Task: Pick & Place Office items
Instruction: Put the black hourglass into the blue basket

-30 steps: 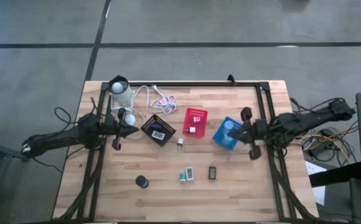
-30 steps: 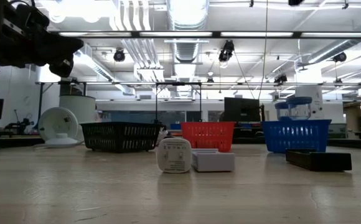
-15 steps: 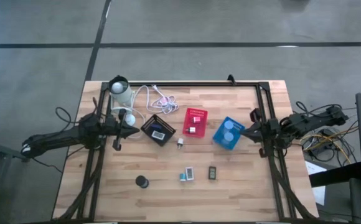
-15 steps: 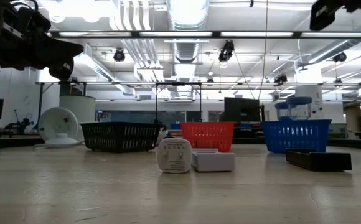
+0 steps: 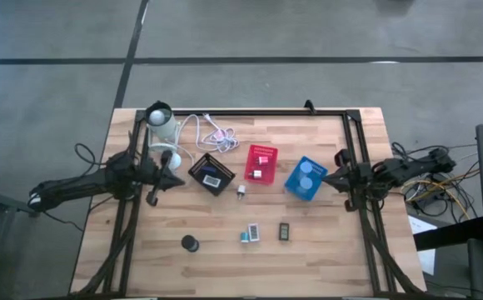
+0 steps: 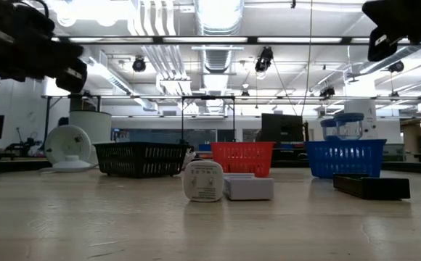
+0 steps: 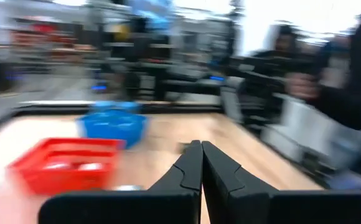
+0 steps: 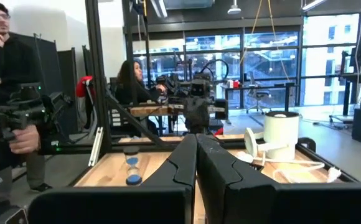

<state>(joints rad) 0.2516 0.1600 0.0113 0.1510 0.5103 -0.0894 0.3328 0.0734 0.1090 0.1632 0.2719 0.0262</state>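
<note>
Office items lie on the wooden table: a black disc [image 5: 191,242], a teal and a white block [image 5: 251,233], a black block [image 5: 284,231] and a small white piece [image 5: 241,192]. Two pale-blue round pieces [image 5: 307,172] sit in the blue bin [image 5: 296,185]. The red bin [image 5: 261,163] and the black bin [image 5: 211,173] hold small pieces too. My left gripper [image 5: 177,180] is shut and empty, left of the black bin. My right gripper [image 5: 328,178] is shut and empty, just right of the blue bin. Both sets of fingers close in the wrist views [image 7: 201,149] [image 8: 196,140].
A white lamp [image 5: 162,123] with its cable [image 5: 211,131] stands at the far left. A black frame [image 5: 250,113] runs along the far edge and both sides. In the low view a round white piece [image 6: 202,180] and a white block [image 6: 248,187] stand in front of the bins. People show beyond the table.
My right gripper has drawn back from over the blue bin toward the table's right edge and has sunk, staying shut. My left gripper has swung a little toward the near edge at the wrist, also shut. Nothing on the table has moved.
</note>
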